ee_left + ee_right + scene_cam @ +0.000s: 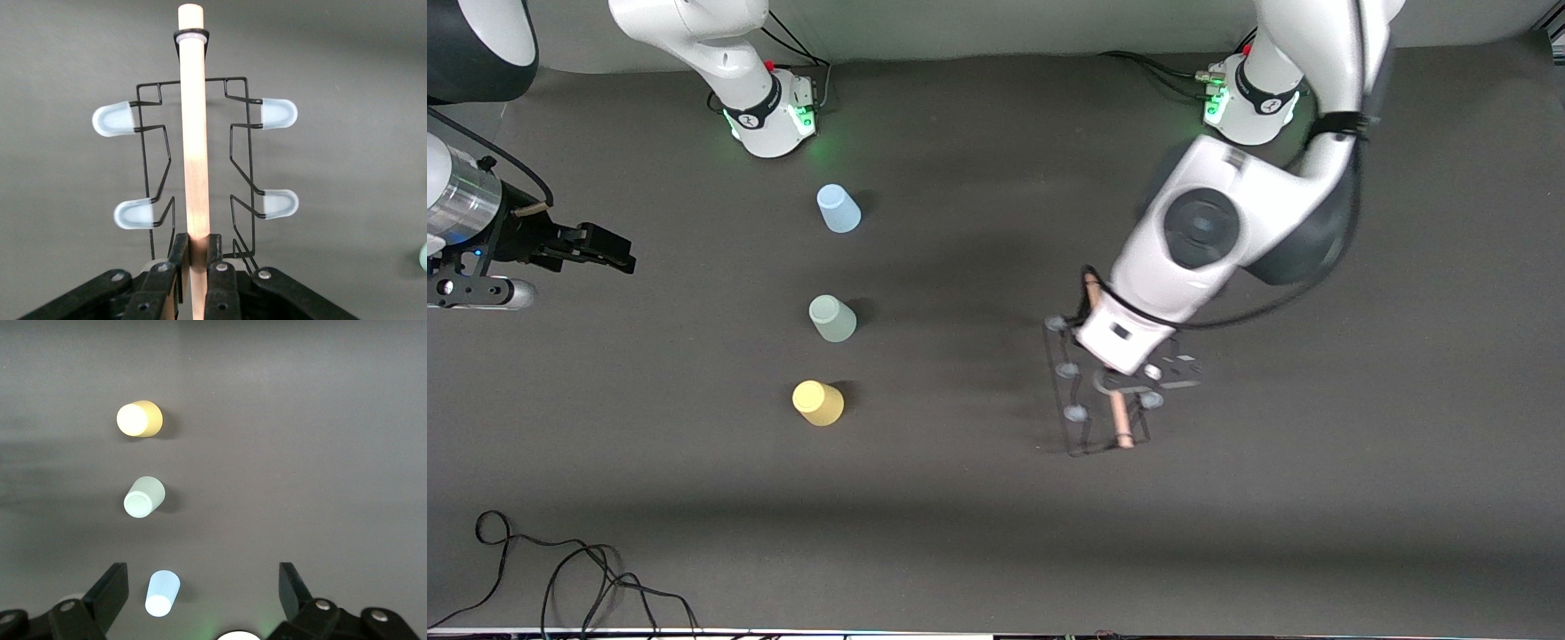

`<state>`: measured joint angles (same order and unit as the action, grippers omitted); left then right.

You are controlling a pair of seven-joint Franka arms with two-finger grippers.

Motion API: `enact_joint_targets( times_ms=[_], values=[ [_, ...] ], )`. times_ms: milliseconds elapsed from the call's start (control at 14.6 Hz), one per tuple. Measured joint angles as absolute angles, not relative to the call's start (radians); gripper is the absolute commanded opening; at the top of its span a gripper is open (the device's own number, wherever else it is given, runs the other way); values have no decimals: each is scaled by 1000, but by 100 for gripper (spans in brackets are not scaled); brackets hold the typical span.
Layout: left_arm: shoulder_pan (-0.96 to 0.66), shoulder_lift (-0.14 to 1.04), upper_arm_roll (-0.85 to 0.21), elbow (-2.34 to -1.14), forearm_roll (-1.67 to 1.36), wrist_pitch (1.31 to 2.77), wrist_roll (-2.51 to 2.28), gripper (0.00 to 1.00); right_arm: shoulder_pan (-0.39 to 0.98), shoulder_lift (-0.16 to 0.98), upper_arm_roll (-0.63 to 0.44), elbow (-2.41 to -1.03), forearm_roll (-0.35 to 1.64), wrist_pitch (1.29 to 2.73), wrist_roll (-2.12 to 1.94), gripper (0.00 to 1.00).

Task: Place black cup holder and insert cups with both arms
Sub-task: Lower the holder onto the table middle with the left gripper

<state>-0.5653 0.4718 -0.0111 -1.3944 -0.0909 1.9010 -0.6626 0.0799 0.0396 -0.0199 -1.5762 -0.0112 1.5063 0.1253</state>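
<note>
The black cup holder (1087,391) is a thin wire rack with pale-capped pegs and a wooden rod handle (194,140). My left gripper (195,243) is shut on that rod near its middle, with the rack hanging below it. In the front view the left wrist covers the gripper and the rack's middle. I cannot tell whether the rack touches the table. Three cups stand mouth down in a row: light blue (839,209), pale green (832,318), yellow (818,403). My right gripper (202,577) is open and holds nothing, waiting over the right arm's end of the table (624,258).
The right arm's base (769,116) and the left arm's base (1249,107) stand along the table's back edge. A loose black cable (560,569) lies near the front edge at the right arm's end.
</note>
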Motion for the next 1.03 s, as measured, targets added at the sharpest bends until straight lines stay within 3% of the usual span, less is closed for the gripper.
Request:
enact_joint_targets(
  times_ms=[616,1027],
  values=[
    [-658,469,-9,-1564,-91,2061,-708,0,80,40,-20,-1576,-11,1499,125,100],
    [-676,406,-10,-1687,-91,2159,-708,0,80,40,-22,-1576,-11,1492,125,100]
  ],
)
